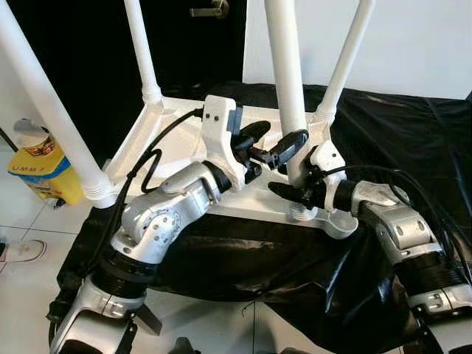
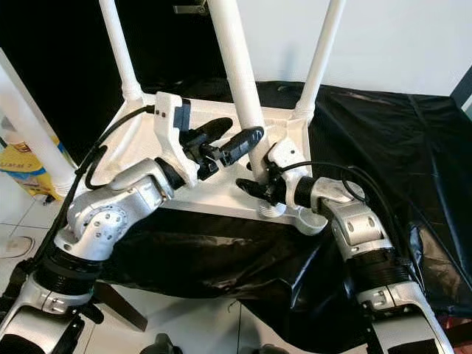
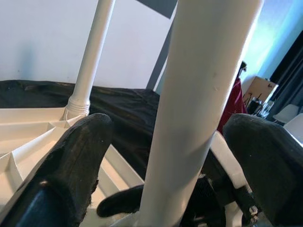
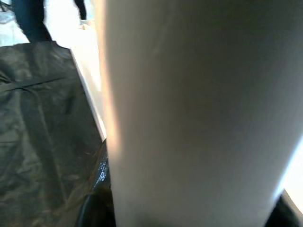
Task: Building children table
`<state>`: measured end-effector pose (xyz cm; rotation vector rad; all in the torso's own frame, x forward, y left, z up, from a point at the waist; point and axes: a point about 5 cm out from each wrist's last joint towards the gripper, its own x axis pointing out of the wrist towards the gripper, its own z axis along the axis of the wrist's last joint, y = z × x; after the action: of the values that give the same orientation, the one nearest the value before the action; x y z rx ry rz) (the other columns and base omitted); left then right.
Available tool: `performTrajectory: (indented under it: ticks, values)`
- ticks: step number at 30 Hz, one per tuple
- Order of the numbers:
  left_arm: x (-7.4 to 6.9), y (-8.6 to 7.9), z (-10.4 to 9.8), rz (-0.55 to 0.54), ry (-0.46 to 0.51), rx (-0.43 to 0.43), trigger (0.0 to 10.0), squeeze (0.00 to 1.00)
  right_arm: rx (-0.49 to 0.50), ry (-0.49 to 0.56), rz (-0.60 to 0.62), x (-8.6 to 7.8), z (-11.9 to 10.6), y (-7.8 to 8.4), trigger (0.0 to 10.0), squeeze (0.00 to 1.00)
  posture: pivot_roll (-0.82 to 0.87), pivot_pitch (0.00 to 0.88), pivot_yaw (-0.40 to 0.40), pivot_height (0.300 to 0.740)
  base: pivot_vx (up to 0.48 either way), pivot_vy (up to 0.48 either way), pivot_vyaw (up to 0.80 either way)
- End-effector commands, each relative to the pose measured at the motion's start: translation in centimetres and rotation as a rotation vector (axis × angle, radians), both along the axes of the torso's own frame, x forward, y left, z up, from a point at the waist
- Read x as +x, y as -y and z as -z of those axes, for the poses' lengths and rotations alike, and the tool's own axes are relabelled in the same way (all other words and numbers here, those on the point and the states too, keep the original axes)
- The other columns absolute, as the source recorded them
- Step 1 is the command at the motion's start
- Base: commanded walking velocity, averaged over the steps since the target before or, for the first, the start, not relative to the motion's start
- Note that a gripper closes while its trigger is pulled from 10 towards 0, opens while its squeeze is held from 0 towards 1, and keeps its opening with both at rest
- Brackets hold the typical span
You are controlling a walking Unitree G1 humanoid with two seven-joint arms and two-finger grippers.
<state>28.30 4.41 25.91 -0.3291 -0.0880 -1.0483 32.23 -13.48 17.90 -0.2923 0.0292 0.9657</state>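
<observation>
Table leg point(image 1: 284, 74) (white), right end effector point(image 1: 296, 188) gripping it, left end effector point(image 1: 269, 145) open around it.

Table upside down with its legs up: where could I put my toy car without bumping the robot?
Free patch: the black sheet right of the tabletop, beyond the right arm. Also the floor tiles below the yellow bottle. Crowded: the near corner, where the left gripper and right gripper flank one white leg.

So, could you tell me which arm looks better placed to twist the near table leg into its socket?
Probably the right. The right gripper sits low on the near leg, just above its socket, while the left gripper straddles it higher with fingers apart.
</observation>
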Motion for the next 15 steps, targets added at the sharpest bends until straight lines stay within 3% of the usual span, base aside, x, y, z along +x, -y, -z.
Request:
performTrajectory:
  ticks: [1, 8, 12, 15]
  values:
    - [-3.4, 0.8, -1.3, 0.634, 0.235, -0.048, 10.0, 0.00, -0.003, -0.025, -0.034, 0.0, 0.1, -0.2, 10.0, 0.00, -0.01, 0.000, -0.077, 0.740, 0.000, 0.000, 0.00]
    - [-3.6, 0.8, -1.7, 0.668, 0.246, -0.044, 10.0, 0.00, 0.034, -0.132, -0.168, -0.9, 0.6, -0.9, 10.0, 0.00, 0.00, 0.000, -0.092, 0.740, 0.000, 0.000, 0.00]
    - [-3.6, 0.6, -1.8, 0.664, 0.233, -0.035, 10.0, 0.00, 0.053, -0.248, -0.266, -1.6, 1.0, -0.7, 10.0, 0.00, 0.00, 0.000, -0.103, 0.740, 0.000, 0.000, 0.00]
    - [-3.5, 0.6, -1.8, 0.662, 0.229, -0.032, 10.0, 0.00, 0.049, -0.265, -0.300, -1.7, 1.0, -0.6, 10.0, 0.00, 0.00, 0.000, -0.105, 0.740, 0.000, 0.000, 0.00]
